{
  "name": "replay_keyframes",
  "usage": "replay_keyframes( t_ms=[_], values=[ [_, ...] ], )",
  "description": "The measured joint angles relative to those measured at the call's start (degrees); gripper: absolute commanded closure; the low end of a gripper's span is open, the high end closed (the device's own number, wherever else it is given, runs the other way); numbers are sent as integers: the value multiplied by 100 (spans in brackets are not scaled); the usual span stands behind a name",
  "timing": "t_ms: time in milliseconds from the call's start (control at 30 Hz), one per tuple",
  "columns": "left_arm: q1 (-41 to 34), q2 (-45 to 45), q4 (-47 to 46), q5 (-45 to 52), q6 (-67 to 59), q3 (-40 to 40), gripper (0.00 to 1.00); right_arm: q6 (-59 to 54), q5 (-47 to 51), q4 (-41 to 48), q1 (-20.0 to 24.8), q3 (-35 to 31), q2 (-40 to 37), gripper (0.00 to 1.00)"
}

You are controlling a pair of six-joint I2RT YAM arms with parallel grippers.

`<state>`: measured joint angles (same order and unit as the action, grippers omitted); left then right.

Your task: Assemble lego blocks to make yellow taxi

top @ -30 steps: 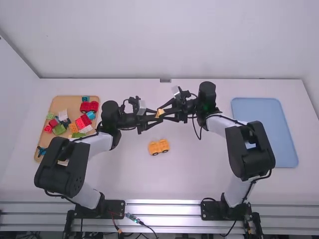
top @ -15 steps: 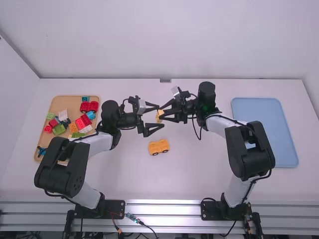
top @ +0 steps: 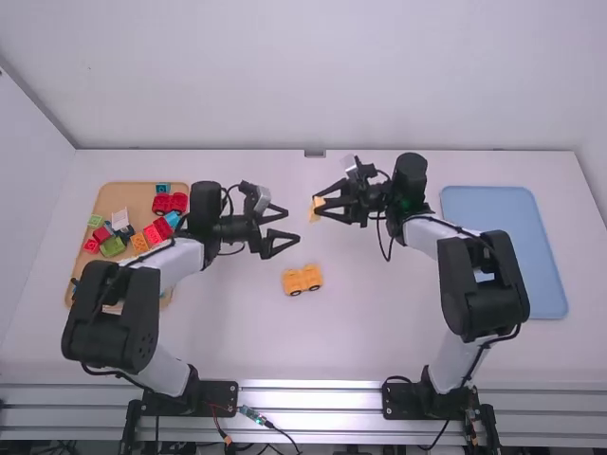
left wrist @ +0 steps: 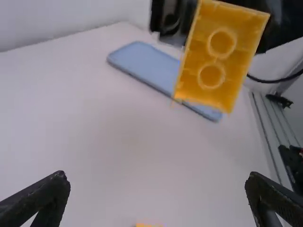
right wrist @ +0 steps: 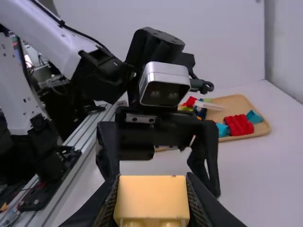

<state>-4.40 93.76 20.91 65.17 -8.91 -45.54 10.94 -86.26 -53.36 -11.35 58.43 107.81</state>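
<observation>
The surface (top: 237,332) is white and flat. In the high view I take the yellow toy car (top: 302,279) as the middle of a clock, with twelve o'clock pointing away from the camera.

Nearest is a metal rail (top: 313,398) along the edge. There the left arm (top: 109,313) has its base between seven and eight o'clock, and the right arm (top: 474,284) between four and five.

The yellow toy car stands upright on its black wheels, and nothing holds it.

Farther on, a light blue tray (top: 493,213) lies a little before three o'clock. Between nine and ten o'clock there is a wooden tray (top: 123,194). In it lie blocks (top: 112,246) of red, green, white, orange and blue, and also a red toy car (top: 170,203).

The left gripper (top: 292,226) is near eleven o'clock; its fingers are spread wide, and they hold nothing.

A little farther, at twelve o'clock, the right gripper (top: 321,206) has its fingers clenched on a yellow block (top: 316,209), which is apart from the toy car and from the left fingers. The left wrist view shows two round rings in the hollow underside of this block, and the right wrist view shows its smooth side between the right fingers.

Farthest is the pale wall (top: 322,76).
</observation>
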Motion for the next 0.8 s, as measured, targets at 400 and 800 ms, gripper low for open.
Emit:
replay_keyframes(
  t_ms=[400, 800],
  values=[
    [232, 0, -3206, -573, -1746, -1493, 1, 267, 426, 109, 566, 2, 0, 96],
    [232, 0, -3222, -758, -2135, -1537, 1, -1119, 1565, 3506, 555, 490, -37, 96]
  ],
)
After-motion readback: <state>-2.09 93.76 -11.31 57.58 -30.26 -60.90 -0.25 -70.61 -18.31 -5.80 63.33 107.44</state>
